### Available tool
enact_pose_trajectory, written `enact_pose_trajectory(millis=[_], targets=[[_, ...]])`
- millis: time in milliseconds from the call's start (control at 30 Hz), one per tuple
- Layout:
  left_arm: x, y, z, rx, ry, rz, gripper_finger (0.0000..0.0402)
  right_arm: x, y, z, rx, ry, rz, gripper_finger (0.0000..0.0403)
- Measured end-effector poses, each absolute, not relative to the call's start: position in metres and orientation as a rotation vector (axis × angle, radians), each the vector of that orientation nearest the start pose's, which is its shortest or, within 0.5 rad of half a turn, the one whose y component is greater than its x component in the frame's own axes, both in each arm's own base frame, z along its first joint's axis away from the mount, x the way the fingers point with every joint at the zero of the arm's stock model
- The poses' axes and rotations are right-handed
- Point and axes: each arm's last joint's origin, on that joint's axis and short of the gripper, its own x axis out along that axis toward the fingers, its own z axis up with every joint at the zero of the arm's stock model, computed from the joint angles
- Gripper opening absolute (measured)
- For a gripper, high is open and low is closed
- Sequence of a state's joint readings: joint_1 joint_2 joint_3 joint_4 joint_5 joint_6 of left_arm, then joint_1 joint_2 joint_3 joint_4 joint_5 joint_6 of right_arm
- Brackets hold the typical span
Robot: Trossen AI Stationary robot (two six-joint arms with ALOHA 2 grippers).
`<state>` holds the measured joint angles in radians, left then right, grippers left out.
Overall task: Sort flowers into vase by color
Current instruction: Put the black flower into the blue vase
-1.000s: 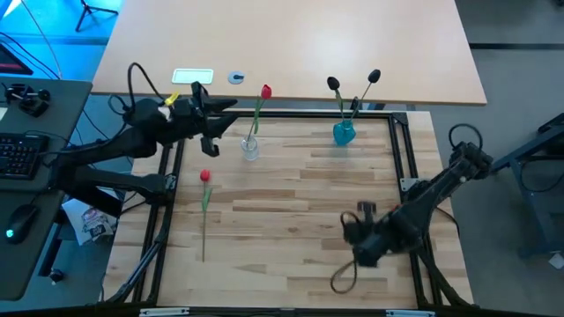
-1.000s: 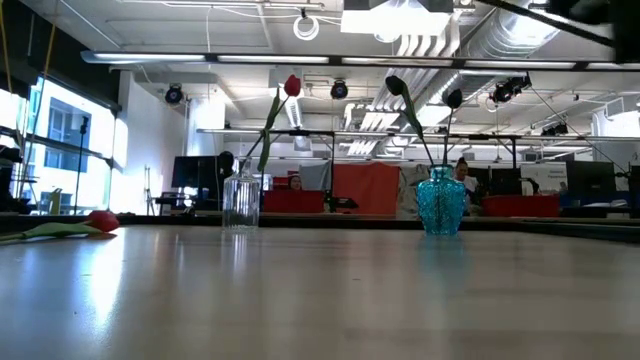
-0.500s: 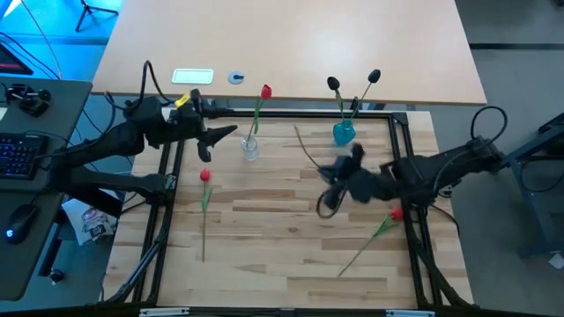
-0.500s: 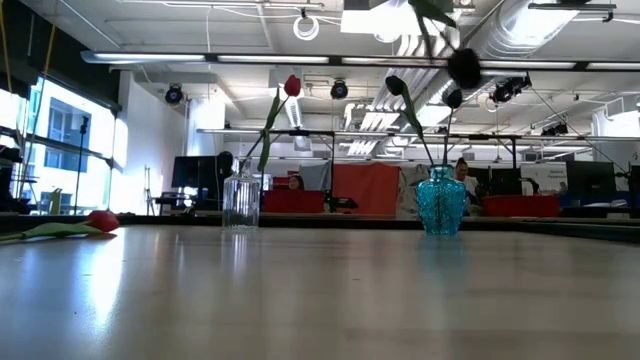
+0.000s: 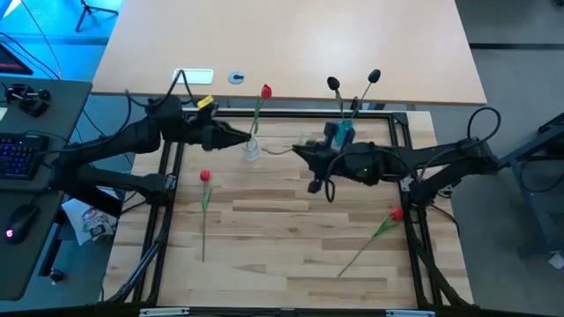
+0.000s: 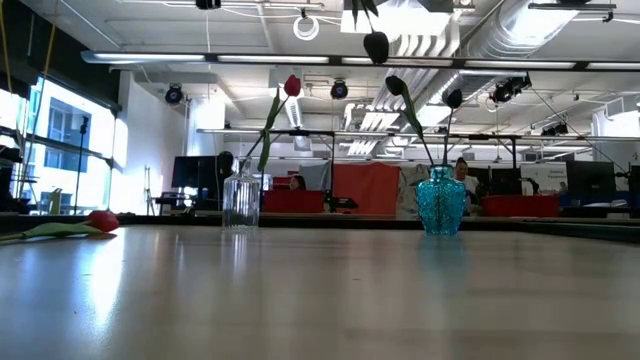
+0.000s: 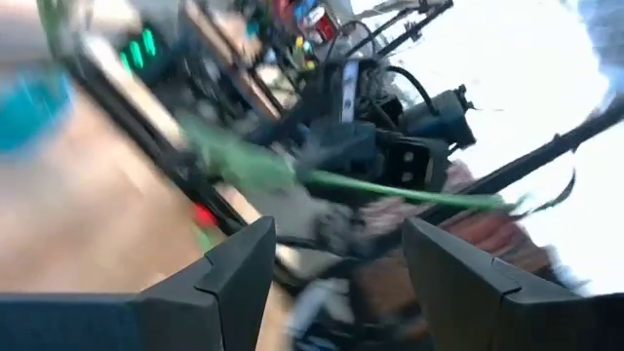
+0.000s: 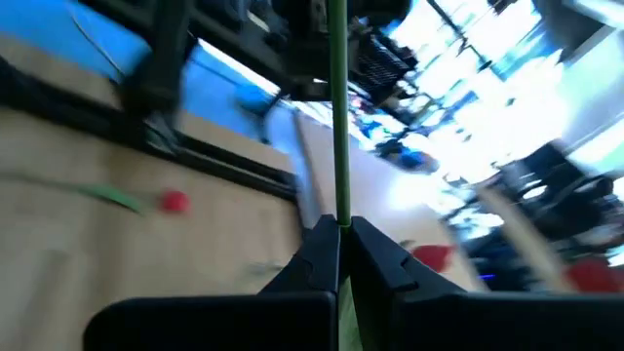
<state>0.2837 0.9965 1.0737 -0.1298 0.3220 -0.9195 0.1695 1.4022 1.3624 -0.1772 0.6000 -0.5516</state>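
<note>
Red flower (image 5: 204,177) — left of right claw (image 5: 300,151)

High view looks straight down on the bench (image 5: 291,229); low view skims it level, sharing the blue vase (image 6: 440,203).

We are in a robotics lab inside a big open-plan workspace. Looking level across the table, we see exposed silver ducts (image 6: 440,40), pipes and strip lights (image 6: 190,57) under a bare ceiling, rows of dark monitors (image 6: 195,172) on desks, red partitions (image 6: 365,188) and a person seated (image 6: 465,172) far back. From above, we see a wooden worktop (image 5: 291,220) ringed by a black metal frame (image 5: 405,167), a plain desk (image 5: 291,44) behind it, and a keyboard (image 5: 18,151) and mouse (image 5: 22,220) at the side.
</note>
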Motion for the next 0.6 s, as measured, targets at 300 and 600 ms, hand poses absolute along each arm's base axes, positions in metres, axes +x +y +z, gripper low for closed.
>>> enact_pose_trajectory(millis=[300, 600], targets=[[0.221, 0.054, 0.395, -1.372, 0.184, -0.192, 0.0214, 0.327, 0.035, 0.405, -1.103, 0.452, -0.374, 0.0000], [0.245, 0.060, 0.389, -1.429, 0.181, -0.250, 0.0214, 0.341, 0.035, 0.412, -1.312, 0.485, -0.339, 0.0000]])
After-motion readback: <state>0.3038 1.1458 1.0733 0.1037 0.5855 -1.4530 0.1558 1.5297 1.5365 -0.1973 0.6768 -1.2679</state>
